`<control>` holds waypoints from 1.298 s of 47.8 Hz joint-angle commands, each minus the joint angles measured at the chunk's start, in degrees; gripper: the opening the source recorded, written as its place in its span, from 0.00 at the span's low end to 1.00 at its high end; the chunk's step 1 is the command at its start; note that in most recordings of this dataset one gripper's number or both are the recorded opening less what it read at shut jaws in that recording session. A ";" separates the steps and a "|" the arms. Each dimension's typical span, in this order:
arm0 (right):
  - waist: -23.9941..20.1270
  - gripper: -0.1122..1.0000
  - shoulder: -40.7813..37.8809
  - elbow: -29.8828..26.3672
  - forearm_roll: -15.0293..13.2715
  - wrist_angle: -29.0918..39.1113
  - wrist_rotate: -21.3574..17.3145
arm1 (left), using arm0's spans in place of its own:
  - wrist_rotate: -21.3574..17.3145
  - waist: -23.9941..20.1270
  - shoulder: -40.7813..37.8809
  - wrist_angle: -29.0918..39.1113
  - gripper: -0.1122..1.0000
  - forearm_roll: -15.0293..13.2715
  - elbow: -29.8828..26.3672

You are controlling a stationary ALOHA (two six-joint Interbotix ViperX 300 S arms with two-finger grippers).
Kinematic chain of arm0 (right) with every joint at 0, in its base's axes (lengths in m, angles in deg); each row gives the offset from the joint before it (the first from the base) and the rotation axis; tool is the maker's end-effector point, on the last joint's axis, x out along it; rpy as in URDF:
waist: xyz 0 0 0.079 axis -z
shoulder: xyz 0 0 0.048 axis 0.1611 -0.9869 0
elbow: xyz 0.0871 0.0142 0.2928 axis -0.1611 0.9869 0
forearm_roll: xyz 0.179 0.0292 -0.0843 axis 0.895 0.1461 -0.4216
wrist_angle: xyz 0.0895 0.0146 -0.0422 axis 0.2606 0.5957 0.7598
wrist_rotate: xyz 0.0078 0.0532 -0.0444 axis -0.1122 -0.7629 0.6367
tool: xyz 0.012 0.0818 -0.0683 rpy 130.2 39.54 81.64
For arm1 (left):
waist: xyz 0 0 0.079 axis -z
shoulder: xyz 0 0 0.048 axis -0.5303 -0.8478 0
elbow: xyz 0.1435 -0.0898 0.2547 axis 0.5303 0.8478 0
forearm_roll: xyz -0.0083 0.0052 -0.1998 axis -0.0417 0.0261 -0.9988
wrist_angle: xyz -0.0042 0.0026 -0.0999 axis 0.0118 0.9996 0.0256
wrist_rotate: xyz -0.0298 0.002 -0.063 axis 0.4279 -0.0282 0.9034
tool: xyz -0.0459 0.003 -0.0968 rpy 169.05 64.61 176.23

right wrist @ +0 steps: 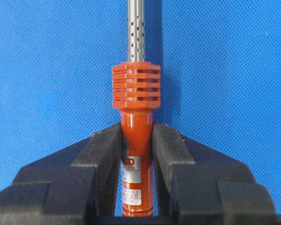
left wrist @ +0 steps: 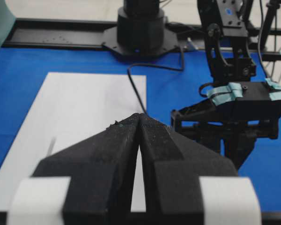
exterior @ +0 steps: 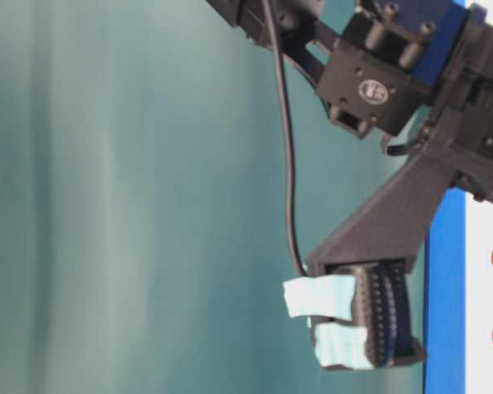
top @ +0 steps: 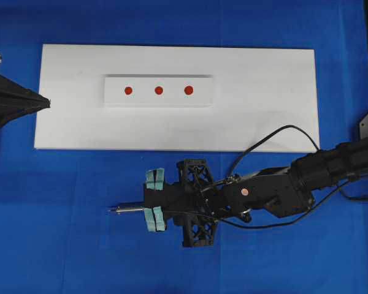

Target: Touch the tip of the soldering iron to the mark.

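Soldering iron (top: 132, 209) seen from overhead: clamped in the right gripper (top: 154, 209), thin shaft sticking out past the fingertips over the blue cloth (top: 61, 245), well short of the white board (top: 264, 104) and its three red marks (top: 158, 90). Tip (top: 111, 211) pointing away from the fingers, not toward the marks. Black cord (top: 267, 138) looping back along the arm. Left gripper (top: 46, 102) parked at the board's edge, fingers pressed together, empty.

Table-level: the right arm, its taped fingers (exterior: 320, 297), the cord and part of the board with two red marks visible; iron itself hidden.

Left wrist: left fingers (left wrist: 139, 140) meeting at the tips, holding nothing, board beyond them.

Right wrist: red handle (right wrist: 136, 154) pinched between the two black fingers (right wrist: 103, 154), ribbed collar (right wrist: 136, 89) just ahead of them, perforated metal shaft (right wrist: 136, 33) running on out of frame.

Judged light and rigid, smooth plastic liable to twist or slide; best held on the handle behind the collar, never the shaft; cord drag probably the main disturbance.
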 commanded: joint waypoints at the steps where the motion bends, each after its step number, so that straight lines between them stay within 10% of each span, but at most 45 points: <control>1: 0.26 0.16 0.88 -0.53 0.00 -0.18 -0.09 | 0.00 -0.18 -0.09 -0.26 0.10 0.18 -0.53; 9: 0.26 0.25 0.88 -0.70 0.09 -0.18 -0.18 | 0.09 -0.09 -0.18 -0.26 0.10 0.09 -0.53; 23: 0.26 0.95 0.88 -2.02 0.00 2.90 -0.09 | 0.09 -0.18 -0.09 -0.26 0.10 0.18 -0.53; 62: 0.26 0.95 23.38 -3.69 -1.67 25.58 0.53 | 0.70 0.26 -0.09 -0.26 0.10 0.09 -0.53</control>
